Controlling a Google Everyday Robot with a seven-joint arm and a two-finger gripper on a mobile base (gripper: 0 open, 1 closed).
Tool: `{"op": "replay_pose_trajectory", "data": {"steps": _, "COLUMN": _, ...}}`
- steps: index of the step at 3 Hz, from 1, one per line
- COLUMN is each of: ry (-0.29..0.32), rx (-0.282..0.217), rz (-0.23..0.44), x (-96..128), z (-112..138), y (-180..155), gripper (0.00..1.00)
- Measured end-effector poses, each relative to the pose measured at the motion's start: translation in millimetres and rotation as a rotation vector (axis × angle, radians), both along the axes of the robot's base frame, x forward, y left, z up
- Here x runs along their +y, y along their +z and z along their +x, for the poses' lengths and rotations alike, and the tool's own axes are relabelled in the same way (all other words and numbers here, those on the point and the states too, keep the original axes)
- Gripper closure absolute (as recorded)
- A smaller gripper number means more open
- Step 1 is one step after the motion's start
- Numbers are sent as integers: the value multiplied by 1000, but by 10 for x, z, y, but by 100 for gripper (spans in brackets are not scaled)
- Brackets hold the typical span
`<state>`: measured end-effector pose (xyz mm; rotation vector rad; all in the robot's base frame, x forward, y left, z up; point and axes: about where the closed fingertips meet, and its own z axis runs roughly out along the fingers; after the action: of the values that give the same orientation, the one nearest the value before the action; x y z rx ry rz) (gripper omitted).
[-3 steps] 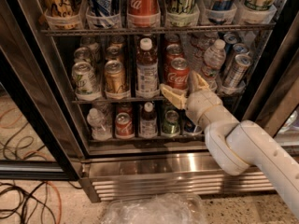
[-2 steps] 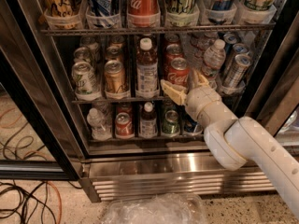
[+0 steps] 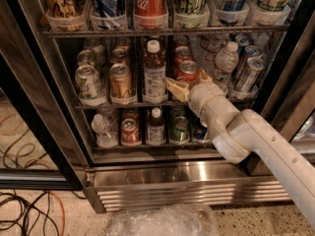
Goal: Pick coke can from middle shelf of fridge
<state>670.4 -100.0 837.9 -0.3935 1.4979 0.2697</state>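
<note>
Red aluminium with white script and a silver pull-tab top, the coke can (image 3: 188, 69) stands upright at the front of its row on the middle shelf (image 3: 113, 103) of the fridge (image 3: 187, 181), between the white-capped brown bottle (image 3: 154, 75) and the clear water bottle (image 3: 226, 63). My gripper (image 3: 187, 80) is reached in at the can's level with its jaws spread, one cream finger on each side, though I cannot quite make out whether either pad touches the metal. By my reckoning the approach is done; closing, lifting clear of the rail and drawing out are left.
</note>
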Motion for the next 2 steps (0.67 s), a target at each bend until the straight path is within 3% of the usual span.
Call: {"op": "replay_pose_trajectory", "data": {"steps": 2, "ry": 0, "rx": 0, "rz": 0, "x": 1, "z": 0, "y": 0, "gripper": 70}}
